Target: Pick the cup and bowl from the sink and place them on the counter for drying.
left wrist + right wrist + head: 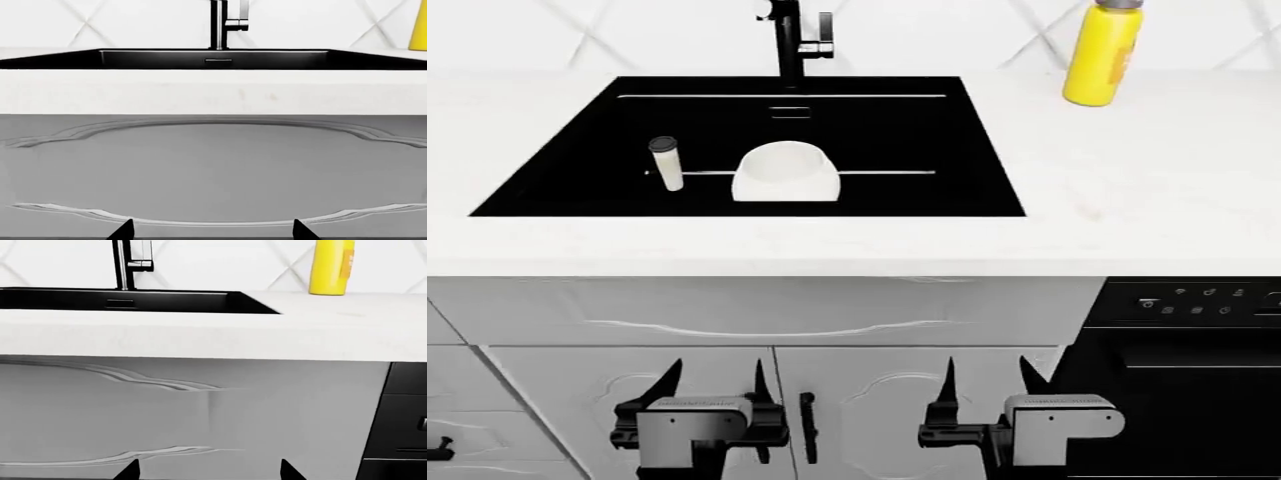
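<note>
The black sink (961,150) is set in the white counter (1121,190). Inside it a slim cream cup (666,163) with a dark rim stands at the left, and a large white bowl (783,173) sits in the middle, just right of the cup. My left gripper (711,380) and right gripper (988,378) hang low in front of the cabinet doors, well below the counter edge, both open and empty. Both wrist views look at the cabinet front, the left one showing the sink (167,59) rim edge-on; cup and bowl are hidden there.
A black faucet (787,40) rises behind the basin. A tall yellow bottle (1102,52) stands on the counter at the back right. White cabinet doors (827,400) are right in front of the grippers, and a black appliance (1188,340) sits at the right.
</note>
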Available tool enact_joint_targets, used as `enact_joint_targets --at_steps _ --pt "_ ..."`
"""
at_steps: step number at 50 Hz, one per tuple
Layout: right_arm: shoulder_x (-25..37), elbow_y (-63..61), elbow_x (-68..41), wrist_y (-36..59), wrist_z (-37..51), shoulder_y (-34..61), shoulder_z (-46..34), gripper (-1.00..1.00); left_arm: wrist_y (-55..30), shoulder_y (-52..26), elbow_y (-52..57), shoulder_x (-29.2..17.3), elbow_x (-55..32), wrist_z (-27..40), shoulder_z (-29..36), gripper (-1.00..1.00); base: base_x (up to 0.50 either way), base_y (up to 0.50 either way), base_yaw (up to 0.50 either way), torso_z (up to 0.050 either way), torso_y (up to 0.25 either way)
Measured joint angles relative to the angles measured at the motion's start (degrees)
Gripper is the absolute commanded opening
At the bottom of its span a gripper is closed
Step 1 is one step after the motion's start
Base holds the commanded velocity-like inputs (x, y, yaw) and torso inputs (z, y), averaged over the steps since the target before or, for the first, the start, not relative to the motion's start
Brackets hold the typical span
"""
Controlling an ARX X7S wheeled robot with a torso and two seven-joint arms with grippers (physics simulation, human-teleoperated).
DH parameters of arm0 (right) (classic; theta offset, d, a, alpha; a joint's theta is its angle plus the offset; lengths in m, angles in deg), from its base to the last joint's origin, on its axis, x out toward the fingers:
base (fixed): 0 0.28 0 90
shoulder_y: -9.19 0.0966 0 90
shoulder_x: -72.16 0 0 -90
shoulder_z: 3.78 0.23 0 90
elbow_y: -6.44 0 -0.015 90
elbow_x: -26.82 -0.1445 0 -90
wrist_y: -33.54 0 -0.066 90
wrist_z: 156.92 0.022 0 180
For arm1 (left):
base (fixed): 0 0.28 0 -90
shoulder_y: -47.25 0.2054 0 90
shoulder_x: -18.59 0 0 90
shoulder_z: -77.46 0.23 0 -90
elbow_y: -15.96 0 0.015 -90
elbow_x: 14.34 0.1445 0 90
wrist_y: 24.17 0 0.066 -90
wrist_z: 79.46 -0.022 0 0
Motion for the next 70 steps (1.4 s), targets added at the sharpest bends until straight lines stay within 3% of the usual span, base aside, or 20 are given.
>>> enact_joint_targets --at_steps 16,34,70 --pt "1.0 0.0 -1.1 -0.3 1.4 0.1 -1.3 1.00 -0.2 -0.4 -0.1 -1.1 -1.2 1.4 1.4 1.00 0.00 0.50 0.00 0.000 0.000" --pt "2.0 0.2 -2.5 -0.7 2.7 0.2 -2.5 1.00 -0.1 0.0 0.5 -2.4 -2.8 2.7 2.2 1.00 0.00 0.01 0.00 0.001 0.000" --pt "3.6 0.5 -4.0 -1.2 4.9 0.5 -4.4 1.00 2.5 -0.2 0.7 -4.1 -4.0 4.4 4.3 1.00 0.00 0.00 0.00 0.050 0.000"
